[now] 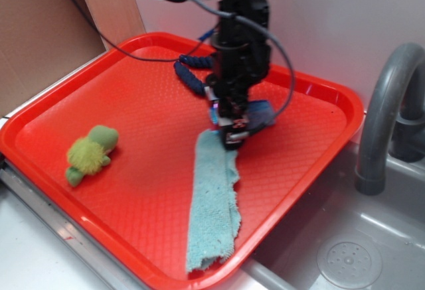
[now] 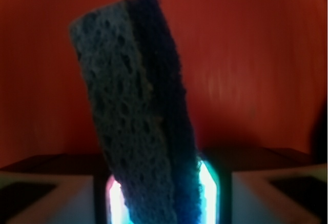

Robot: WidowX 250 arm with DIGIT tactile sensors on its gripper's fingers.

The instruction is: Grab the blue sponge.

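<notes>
Red plastic tray (image 1: 133, 104) beside a grey sink: near its far-right edge, the black gripper (image 1: 234, 133) has its jaws clamped on the blue porous foam sponge (image 2: 138, 116). Grasp looks made; lifting clear seemingly remains.

Porous, pitted foam on the blue sponge (image 2: 136, 116), with a denser, darker layer down one side, rough and matt. Under it the red tray (image 1: 126, 97) looks like plastic, finely textured with a slight sheen. The pale cloth strip (image 1: 214, 204) is nubby terry, and the green toy (image 1: 89, 154) fuzzy plush.
</notes>
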